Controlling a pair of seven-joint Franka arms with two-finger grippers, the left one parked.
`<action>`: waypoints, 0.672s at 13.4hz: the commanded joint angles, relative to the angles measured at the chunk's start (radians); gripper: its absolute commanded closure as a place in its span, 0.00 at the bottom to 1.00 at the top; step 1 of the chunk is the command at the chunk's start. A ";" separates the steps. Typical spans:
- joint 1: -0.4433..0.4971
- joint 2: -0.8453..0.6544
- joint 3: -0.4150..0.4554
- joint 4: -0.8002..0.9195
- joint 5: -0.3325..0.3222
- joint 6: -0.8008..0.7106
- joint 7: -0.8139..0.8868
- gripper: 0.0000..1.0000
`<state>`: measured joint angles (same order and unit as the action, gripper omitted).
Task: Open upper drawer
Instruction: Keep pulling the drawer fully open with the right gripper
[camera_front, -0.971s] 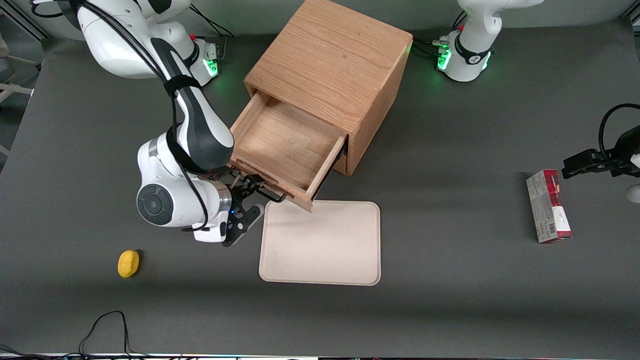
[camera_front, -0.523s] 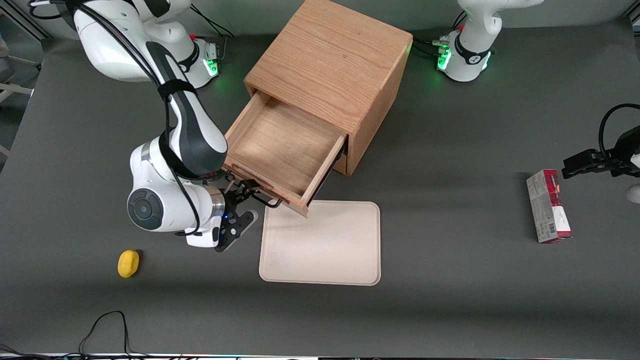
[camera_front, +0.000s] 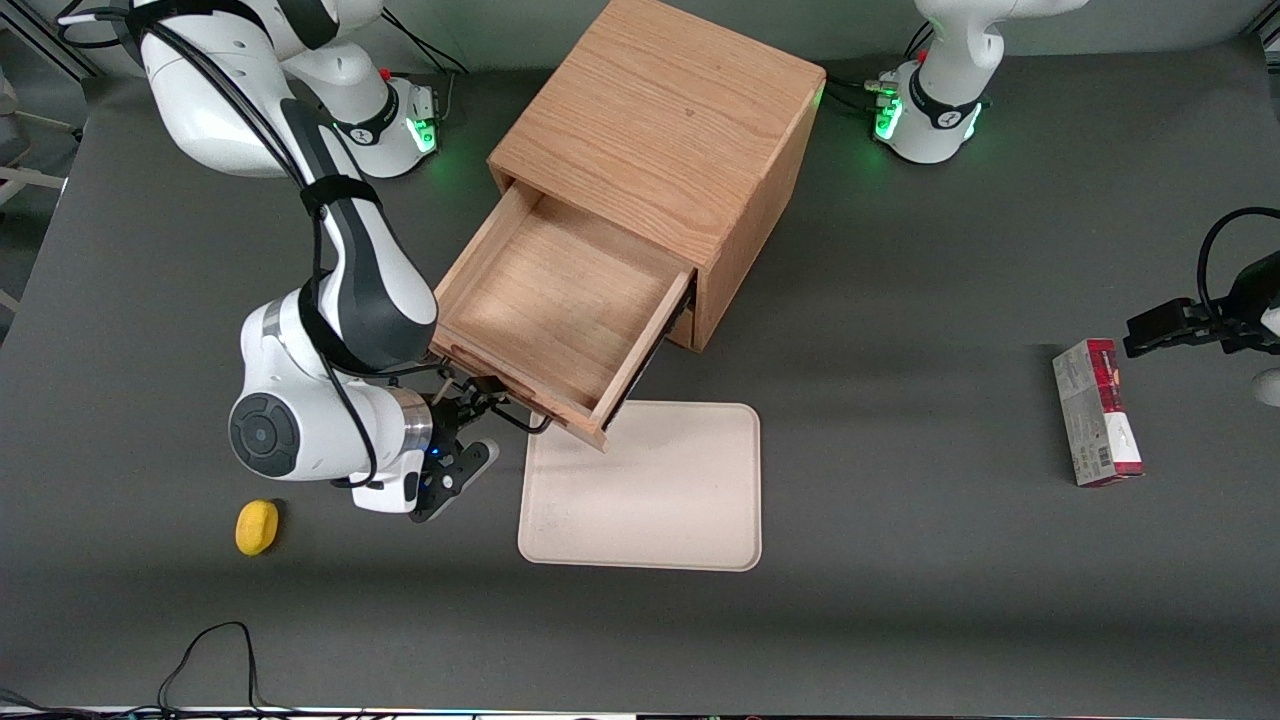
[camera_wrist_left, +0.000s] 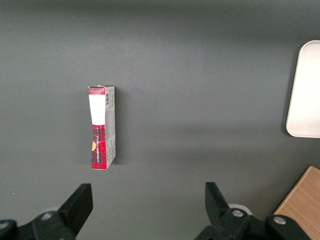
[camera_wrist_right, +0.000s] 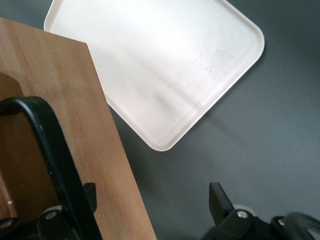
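I am hooking the gripper (camera_front: 480, 405) around the upper drawer's (camera_front: 545, 305) black handle (camera_wrist_right: 52, 150), jaws spread loosely, dragging it toward seven o'clock, overhanging the tray (camera_front: 650, 500).

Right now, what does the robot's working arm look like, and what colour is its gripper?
The working right arm is glossy white with rounded joints, a dark grey panel, black cables strapped along it and a green light at its base. Its two-finger gripper, at the upper oak drawer's black handle, is black.
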<state>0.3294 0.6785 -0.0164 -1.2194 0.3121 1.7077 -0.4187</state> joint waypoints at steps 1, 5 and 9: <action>-0.009 0.019 0.004 0.060 -0.011 -0.010 -0.012 0.00; -0.021 0.021 0.006 0.055 0.001 -0.014 -0.017 0.00; -0.026 0.023 0.006 0.061 0.001 -0.017 -0.017 0.00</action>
<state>0.3177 0.6891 -0.0171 -1.2033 0.3110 1.7085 -0.4200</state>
